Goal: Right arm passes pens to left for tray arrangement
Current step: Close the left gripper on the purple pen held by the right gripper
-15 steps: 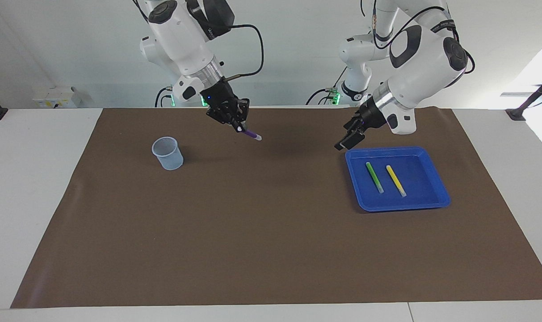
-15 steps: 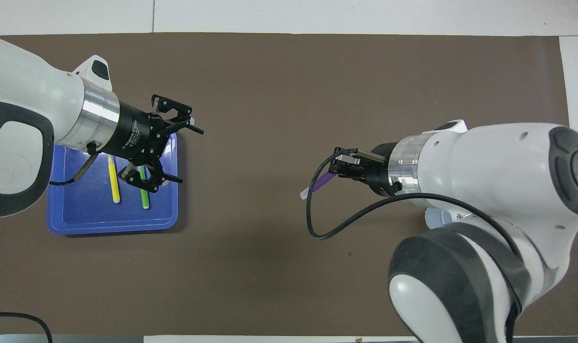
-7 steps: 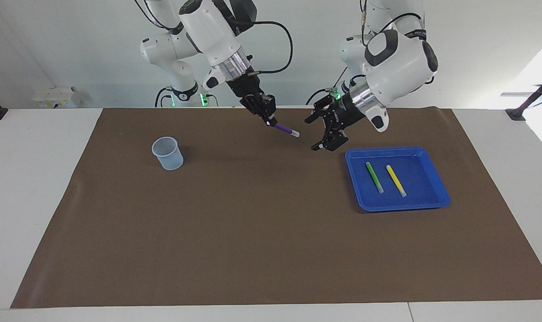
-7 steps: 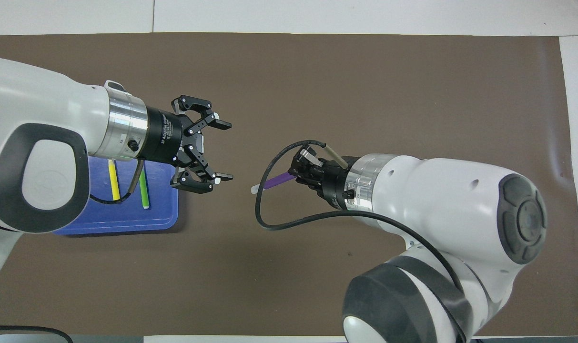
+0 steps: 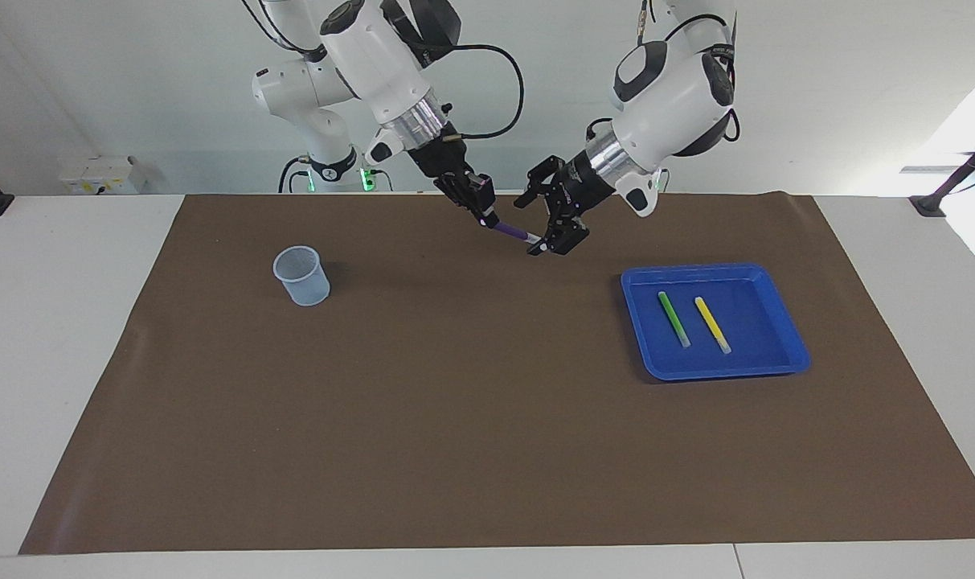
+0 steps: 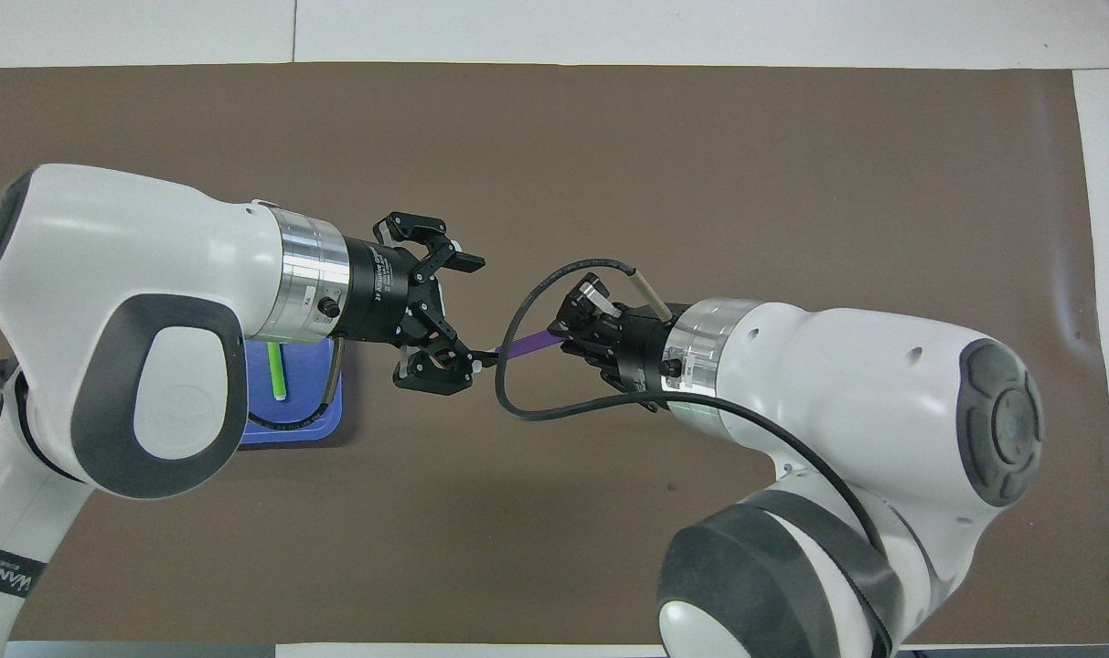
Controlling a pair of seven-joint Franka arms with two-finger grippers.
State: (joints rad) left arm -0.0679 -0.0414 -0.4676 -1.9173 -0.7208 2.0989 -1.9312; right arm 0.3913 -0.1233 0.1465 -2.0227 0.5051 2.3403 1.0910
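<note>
Since a moment ago your left gripper (image 5: 545,219) has swung away from the tray (image 5: 784,363) and come over the middle of the brown mat (image 5: 471,418), up to the purple pen (image 5: 513,232) that your right gripper (image 5: 485,214) holds out toward it. Its jaws stand wide, and the pen's pale tip now sits just at the lower finger; you cannot tell from either view whether it touches. Your right gripper is clamped on the pen's back end, the shaft slanting down and out from it.

That puts you at the handover itself, by my reading: the left jaws have yet to close on the shaft, and only then should the right let go. With so little of the pen inside the left jaws, a pinch near the tip could let it pivot or slip.

Two pens already lie in the tray, side by side and apart: the green pen (image 5: 673,318) and the yellow pen (image 5: 712,324), both thin, smooth sticks with pale ends. Your tray is glossy blue plastic, shallow, with rounded corners and a raised rim, at the left arm's end of the table. Toward the right arm's end stands a small translucent cup (image 5: 301,275), upright. Underneath, the mat looks matte and flat.
</note>
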